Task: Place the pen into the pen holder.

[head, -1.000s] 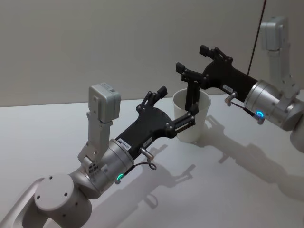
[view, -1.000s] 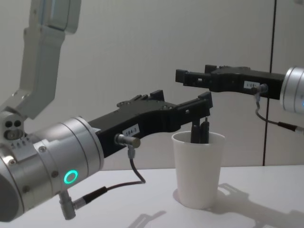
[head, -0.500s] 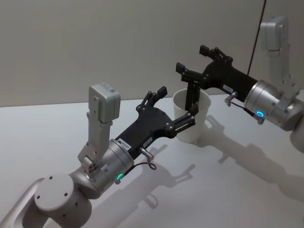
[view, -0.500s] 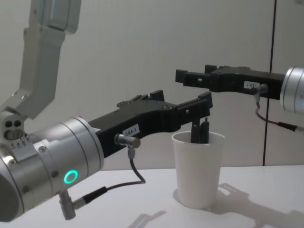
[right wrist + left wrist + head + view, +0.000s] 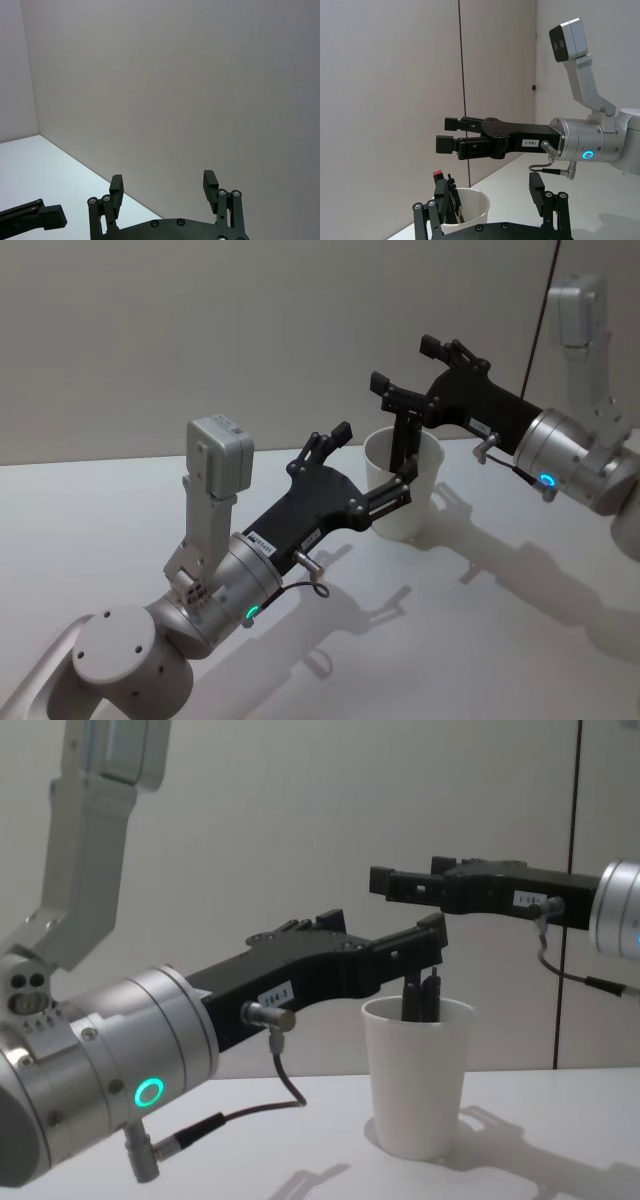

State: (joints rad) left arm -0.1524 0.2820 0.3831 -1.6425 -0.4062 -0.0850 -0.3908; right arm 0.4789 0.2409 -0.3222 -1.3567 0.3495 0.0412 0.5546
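The pen holder (image 5: pixel 405 502) (image 5: pixel 416 1072) (image 5: pixel 470 205) is a white paper cup standing upright on the table. A dark pen (image 5: pixel 421 996) (image 5: pixel 405 450) (image 5: pixel 451 201) stands inside it, its tip poking above the rim. My right gripper (image 5: pixel 405 363) (image 5: pixel 400 880) (image 5: pixel 162 182) hovers above the cup, open, with nothing between its fingers. My left gripper (image 5: pixel 372 462) (image 5: pixel 385 925) (image 5: pixel 487 187) reaches in from the near left, open and holding nothing. One of its fingers (image 5: pixel 405 485) is close by the cup's rim; I cannot tell whether it touches.
The white table (image 5: pixel 480 640) stretches around the cup, with only arm shadows on it. A plain wall (image 5: pixel 200 330) rises behind. A thin dark vertical line (image 5: pixel 574 830) runs down the wall at the right.
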